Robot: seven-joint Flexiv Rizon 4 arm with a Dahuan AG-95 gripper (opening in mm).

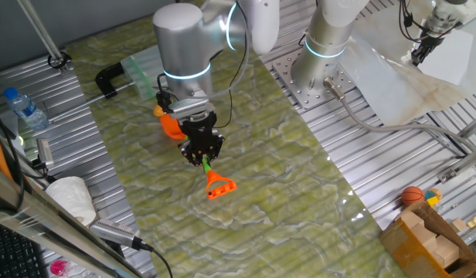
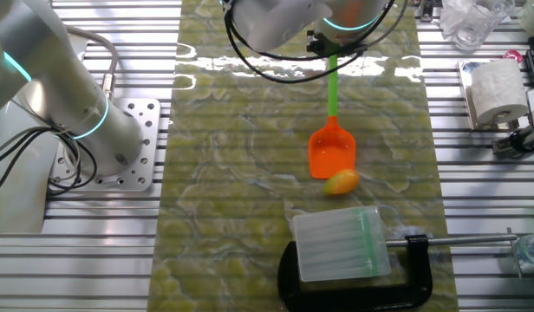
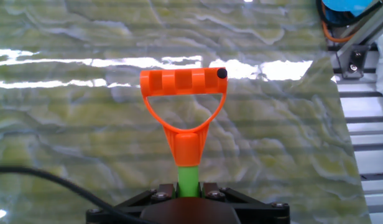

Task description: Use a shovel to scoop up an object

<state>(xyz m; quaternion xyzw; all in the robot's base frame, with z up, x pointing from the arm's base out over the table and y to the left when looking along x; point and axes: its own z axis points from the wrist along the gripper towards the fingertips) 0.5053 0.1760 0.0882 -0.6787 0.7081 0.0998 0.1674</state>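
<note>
1. Green marbled counter (image 2: 232,173) lies under the held shovel (image 2: 332,147).
2. Gripper (image 1: 203,154) jaws are clamped on its green shaft.
3. Yellow-orange lump (image 2: 341,181) touches the blade's front edge.

Two high fixed views from opposite table ends, close hand view along shovel (image 3: 184,118), all sharing it

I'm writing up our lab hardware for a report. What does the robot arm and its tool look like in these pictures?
The arm is made of thick rounded cylinders in matte silver-grey with white casing higher up, and a glowing light-blue ring circles its joint. Thin black cables loop loosely beside its lower part. The tool is compact and black, with visible screw heads on its body in the hand view.
</note>
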